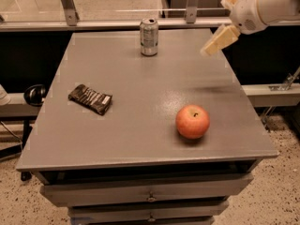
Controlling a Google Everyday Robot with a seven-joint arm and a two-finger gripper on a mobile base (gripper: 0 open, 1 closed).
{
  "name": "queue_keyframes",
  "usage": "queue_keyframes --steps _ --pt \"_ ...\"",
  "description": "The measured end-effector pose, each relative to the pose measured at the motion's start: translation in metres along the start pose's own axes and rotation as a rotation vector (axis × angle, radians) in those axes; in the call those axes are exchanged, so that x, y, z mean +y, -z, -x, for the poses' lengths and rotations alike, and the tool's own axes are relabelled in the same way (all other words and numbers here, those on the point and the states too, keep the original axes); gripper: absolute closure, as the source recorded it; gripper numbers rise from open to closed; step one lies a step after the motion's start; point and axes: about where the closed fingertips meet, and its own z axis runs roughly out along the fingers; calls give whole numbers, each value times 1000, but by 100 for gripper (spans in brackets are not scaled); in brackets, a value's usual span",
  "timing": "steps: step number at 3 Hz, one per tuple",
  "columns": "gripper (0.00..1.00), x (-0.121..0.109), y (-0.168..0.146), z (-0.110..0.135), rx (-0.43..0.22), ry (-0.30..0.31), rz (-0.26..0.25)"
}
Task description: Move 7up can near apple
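Arm (272,3) is showing a smooth, rounded white shell with a darker seam ring at the wrist, and no cables or markings are showing. Gripper (218,40) is looking pale cream-yellow, blocky and tapering toward its tip. It's hovering over the far right edge of the grey table (140,139).
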Motion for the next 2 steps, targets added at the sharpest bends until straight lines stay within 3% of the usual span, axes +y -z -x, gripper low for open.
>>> queue_keyframes --steps 1,2 --pt "0 -24 -57 3 -134 -102 8" --pt "0 -27 -102 17 -241 -189 57"
